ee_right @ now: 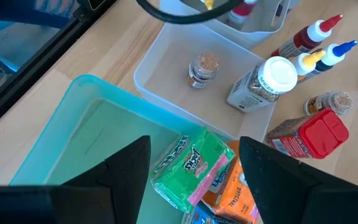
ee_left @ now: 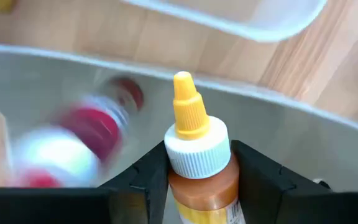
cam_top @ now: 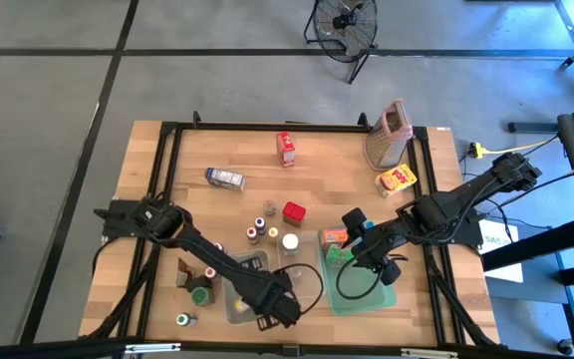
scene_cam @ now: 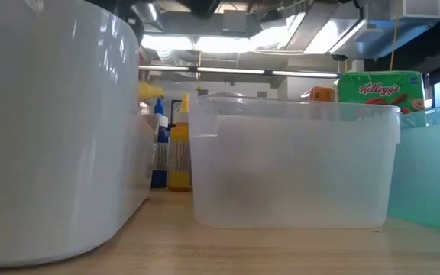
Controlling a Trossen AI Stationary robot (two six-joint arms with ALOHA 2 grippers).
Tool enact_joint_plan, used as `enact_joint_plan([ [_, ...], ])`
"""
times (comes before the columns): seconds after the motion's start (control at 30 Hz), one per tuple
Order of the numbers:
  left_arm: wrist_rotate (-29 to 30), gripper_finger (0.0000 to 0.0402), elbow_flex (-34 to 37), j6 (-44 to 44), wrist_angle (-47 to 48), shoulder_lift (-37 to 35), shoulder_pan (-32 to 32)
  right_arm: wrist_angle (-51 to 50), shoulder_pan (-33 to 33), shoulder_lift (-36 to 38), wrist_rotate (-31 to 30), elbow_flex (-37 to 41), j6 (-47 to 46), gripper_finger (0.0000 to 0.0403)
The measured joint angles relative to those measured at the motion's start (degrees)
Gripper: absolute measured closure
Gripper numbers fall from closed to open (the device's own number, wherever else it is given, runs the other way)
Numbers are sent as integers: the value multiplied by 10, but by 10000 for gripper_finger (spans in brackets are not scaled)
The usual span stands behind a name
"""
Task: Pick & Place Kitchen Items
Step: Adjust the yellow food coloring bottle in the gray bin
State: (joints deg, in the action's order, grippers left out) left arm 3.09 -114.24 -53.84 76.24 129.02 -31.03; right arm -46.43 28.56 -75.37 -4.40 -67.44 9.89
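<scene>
The left pincer (ee_left: 197, 180) pinches a yellow-tipped sauce bottle (ee_left: 197, 155) above a grey-white tub (ee_left: 328, 143); it should lower it upright beside the red-capped jars (ee_left: 95, 127) before letting go. The right pincer (ee_right: 194, 165) hangs spread over the green tray (ee_right: 79, 137).

The far half of the surface (cam_top: 227, 150) lies mostly bare: only a red carton (cam_top: 285, 148), a blue carton (cam_top: 225, 179), a yellow carton (cam_top: 396, 180) and the grater (cam_top: 386, 135) at the far right corner stand there, well apart, with wide lanes between. The middle is crowded by small jars (cam_top: 271, 221) and a red-lidded jar (cam_top: 293, 211). The near edge is blocked by a grey-white tub, a clear tub, the green tray (cam_top: 382, 297), a black cable loop (cam_top: 319, 284) and both arms.
</scene>
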Motion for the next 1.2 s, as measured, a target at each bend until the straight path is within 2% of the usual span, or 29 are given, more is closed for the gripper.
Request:
enact_joint_plan([
  [0.17,47,257,-54,-2,58,0,-8,-1,0,0,1,0,0,155],
  [0.27,95,257,-84,-16,105,1,-16,-1,0,0,1,0,0,155],
  [0.5,232,257,-121,-43,120,0,-48,-1,0,0,1,0,3,155],
  [0.73,361,257,-120,-140,119,0,-105,-1,0,0,1,0,7,155],
  [0.93,507,257,-120,-235,137,0,-172,-1,0,0,1,0,6,155],
  [1.03,570,257,-102,-276,138,0,-195,-1,0,0,1,0,6,155],
  [1.2,641,257,-40,-374,138,0,-213,-1,0,0,1,0,6,155],
])
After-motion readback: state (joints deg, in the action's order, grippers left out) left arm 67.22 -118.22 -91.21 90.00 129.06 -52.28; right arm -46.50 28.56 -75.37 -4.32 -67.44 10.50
